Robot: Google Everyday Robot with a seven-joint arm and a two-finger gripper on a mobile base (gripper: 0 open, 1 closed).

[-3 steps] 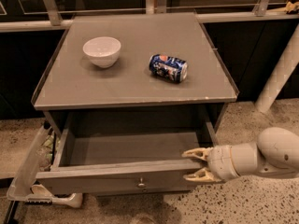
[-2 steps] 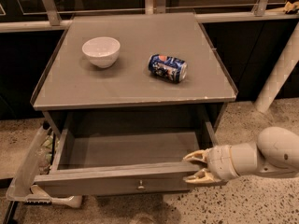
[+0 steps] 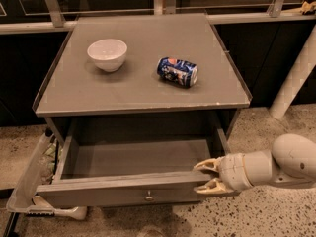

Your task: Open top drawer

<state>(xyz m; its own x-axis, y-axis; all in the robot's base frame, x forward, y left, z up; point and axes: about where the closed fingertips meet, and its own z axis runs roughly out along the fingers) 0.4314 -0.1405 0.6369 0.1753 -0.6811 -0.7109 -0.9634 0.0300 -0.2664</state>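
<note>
The top drawer [image 3: 123, 191] of the grey cabinet stands pulled out toward me, its plain grey inside showing and a small round metal knob [image 3: 148, 197] at the centre of its front panel. My gripper [image 3: 207, 177] comes in from the right on a white arm. Its two pale fingers [image 3: 208, 165] straddle the right end of the drawer's front panel, one above the top edge and one lower against the face.
On the cabinet top [image 3: 143, 90] stand a white bowl [image 3: 107, 54] at left and a blue soda can [image 3: 177, 71] lying on its side at right. A clear bin with clutter [image 3: 37, 181] sits on the speckled floor left of the drawer. A white pole [image 3: 296, 78] leans at right.
The drawer's front panel has stayed where it was, and my gripper has stayed in place with it. The bowl and can have not moved.
</note>
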